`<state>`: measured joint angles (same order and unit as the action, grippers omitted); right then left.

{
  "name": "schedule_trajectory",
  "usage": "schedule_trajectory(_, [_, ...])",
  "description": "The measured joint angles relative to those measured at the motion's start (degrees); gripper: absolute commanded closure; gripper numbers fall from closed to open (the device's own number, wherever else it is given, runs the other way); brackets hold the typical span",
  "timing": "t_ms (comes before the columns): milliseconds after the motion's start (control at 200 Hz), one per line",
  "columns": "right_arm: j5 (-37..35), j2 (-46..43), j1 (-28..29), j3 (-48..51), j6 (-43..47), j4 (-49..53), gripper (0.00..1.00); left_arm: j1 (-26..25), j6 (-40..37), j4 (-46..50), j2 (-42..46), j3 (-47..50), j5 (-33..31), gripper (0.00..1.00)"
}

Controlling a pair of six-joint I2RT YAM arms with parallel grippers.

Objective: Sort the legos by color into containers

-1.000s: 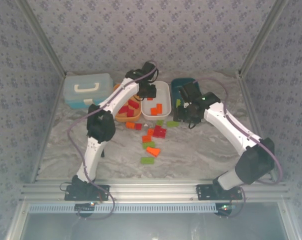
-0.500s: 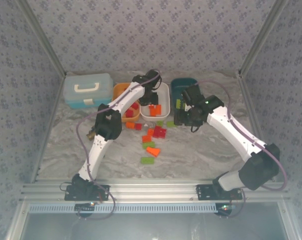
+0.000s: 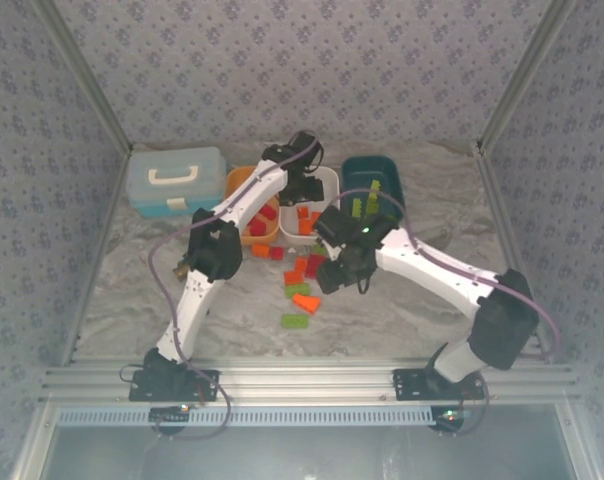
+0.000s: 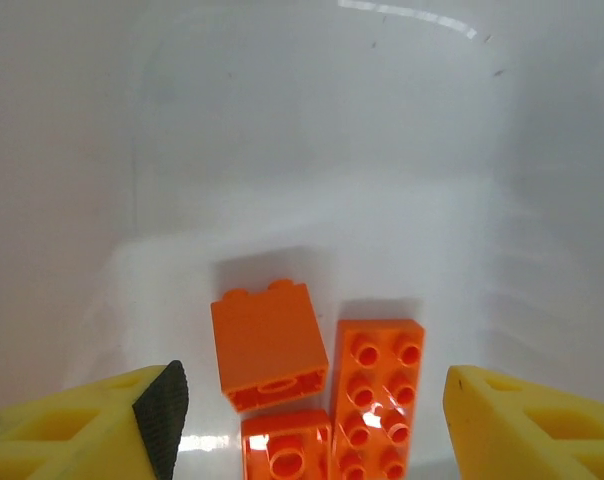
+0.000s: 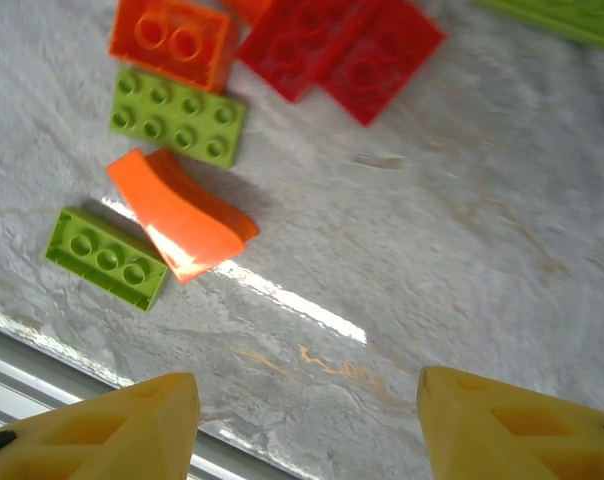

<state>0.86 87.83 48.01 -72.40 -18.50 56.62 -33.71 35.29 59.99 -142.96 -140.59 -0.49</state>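
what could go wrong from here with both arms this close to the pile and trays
The right tool hangs open above an orange curved piece lying close between two lime green bricks, so closing there may drag or grab the wrong colour. The left tool is open over the white tray; when it pulls back, it could clip the right arm, which reaches in nearby.

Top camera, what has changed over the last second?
The left gripper stayed over the white tray and opened. An orange brick, apparently just released, lies below it. The right gripper swung left and nearer, from beside the teal tray to over the loose legos. The trays, the blue case and the loose legos stayed put.
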Motion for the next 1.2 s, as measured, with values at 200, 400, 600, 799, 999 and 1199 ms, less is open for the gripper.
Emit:
schedule_trajectory(200, [0.9,9.5,3.7,-1.0,4.9,-3.0,0.39,1.3,2.9,-0.2,8.5,1.1,0.2,0.29])
schedule_trajectory(400, [2.4,17.6,4.3,-5.1,9.3,-4.2,0.38,5.2,5.5,-3.2,28.0,19.4,0.0,0.28])
schedule_trajectory(600, [3.8,22.1,4.8,-8.5,10.6,-4.6,0.39,9.7,7.5,-5.6,45.5,42.8,-0.2,0.28])
schedule_trajectory(799, [4.4,24.7,7.1,-9.2,10.6,-4.6,0.42,9.6,8.4,-4.9,57.3,59.7,0.7,0.28])
schedule_trajectory(999, [4.1,25.8,7.0,-9.5,10.4,-4.4,0.5,7.9,7.4,-3.3,67.6,69.1,1.1,0.28])
schedule_trajectory(1199, [3.5,27.5,7.0,-9.7,10.4,-4.3,0.58,4.0,4.4,-1.9,72.1,73.9,1.1,0.29])
